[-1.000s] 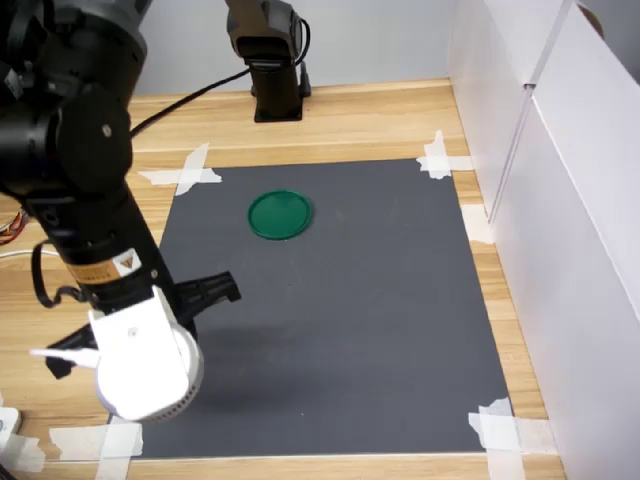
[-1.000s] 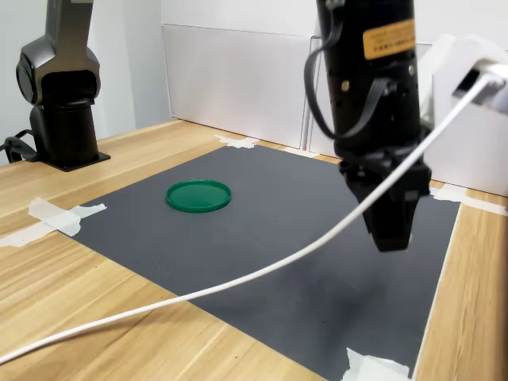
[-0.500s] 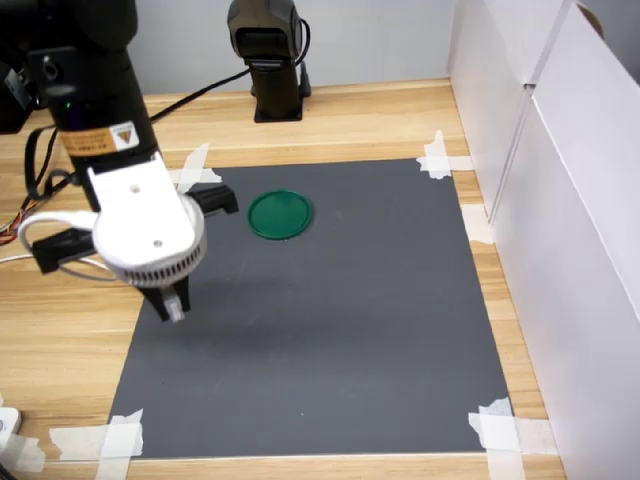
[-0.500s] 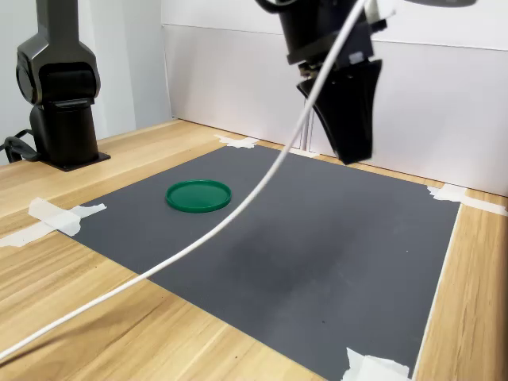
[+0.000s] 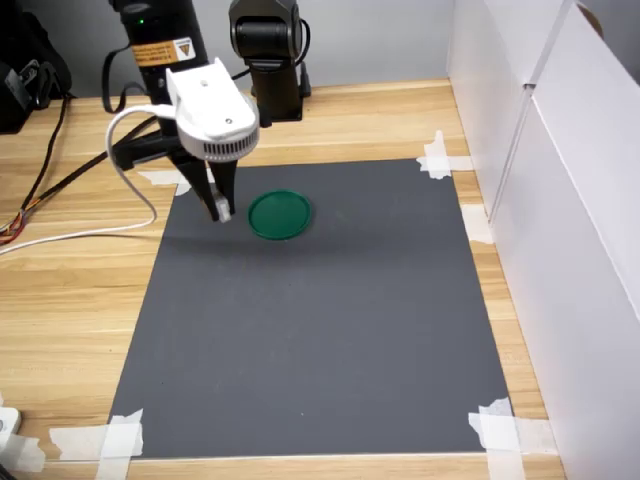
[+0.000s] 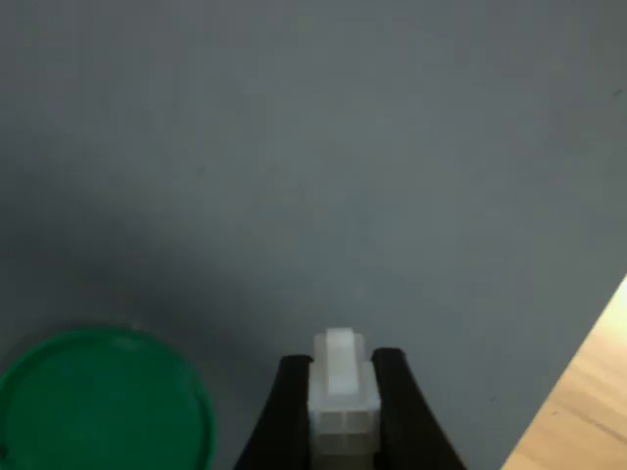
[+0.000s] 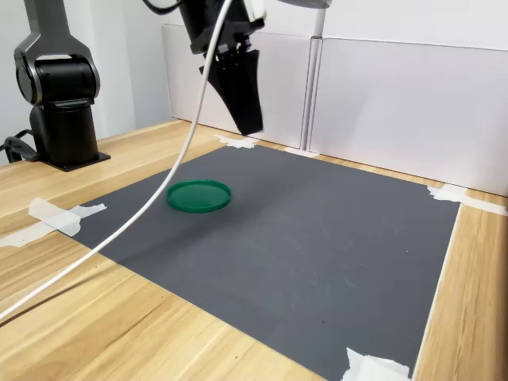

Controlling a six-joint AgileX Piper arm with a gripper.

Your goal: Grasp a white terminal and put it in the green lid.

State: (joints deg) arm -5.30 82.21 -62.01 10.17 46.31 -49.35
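The green lid (image 5: pixel 280 214) (image 7: pixel 198 195) (image 6: pixel 106 401) lies flat on the dark mat. In the wrist view a small white terminal (image 6: pixel 341 392) is pinched between my black fingers (image 6: pixel 284 416). My gripper (image 5: pixel 221 208) (image 7: pixel 251 123) (image 6: pixel 341 416) hangs above the mat, just off the lid's edge on the first exterior view's left, shut on the terminal. In the first exterior view the terminal (image 5: pixel 224 211) shows as a pale speck at the fingertips; in the second exterior view it is hidden.
A dark grey mat (image 5: pixel 320 310) is taped to the wooden table with white tape strips (image 5: pixel 441 158). A second black arm base (image 5: pixel 268 60) (image 7: pixel 62 103) stands behind the mat. White panels (image 5: pixel 560 200) wall the first exterior view's right. A white cable (image 7: pixel 143 214) trails from my arm.
My arm has swung from the near corner of the mat toward the far side, ending beside the green lid. The lid has not moved.
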